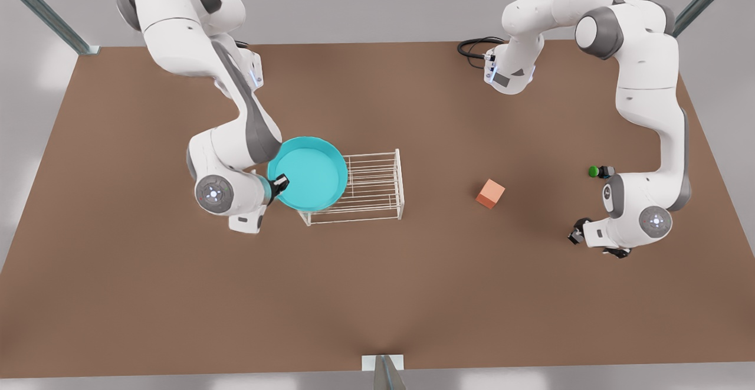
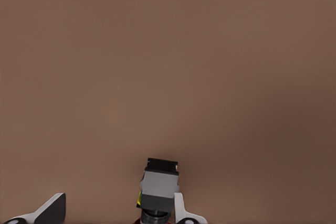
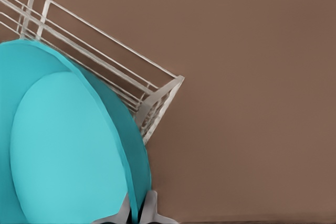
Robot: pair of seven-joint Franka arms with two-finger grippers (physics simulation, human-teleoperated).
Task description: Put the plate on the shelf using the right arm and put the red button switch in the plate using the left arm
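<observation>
Front view: the right gripper (image 1: 279, 184) pinches the plate (image 1: 309, 171) by its rim, overlapping the shelf (image 1: 377, 189) end farthest from the orange cube (image 1: 490, 193).

Left wrist view: the left gripper (image 2: 157, 211) is open near the red button switch (image 2: 159, 187) above bare bench (image 2: 168, 66).

Right wrist view: jaws clamp the rim (keep it level, centre it over the shelf, then lower).

Orange-pink cube (image 1: 490, 193) and green-capped switch (image 1: 600, 171) on brown table (image 1: 377, 295).
</observation>
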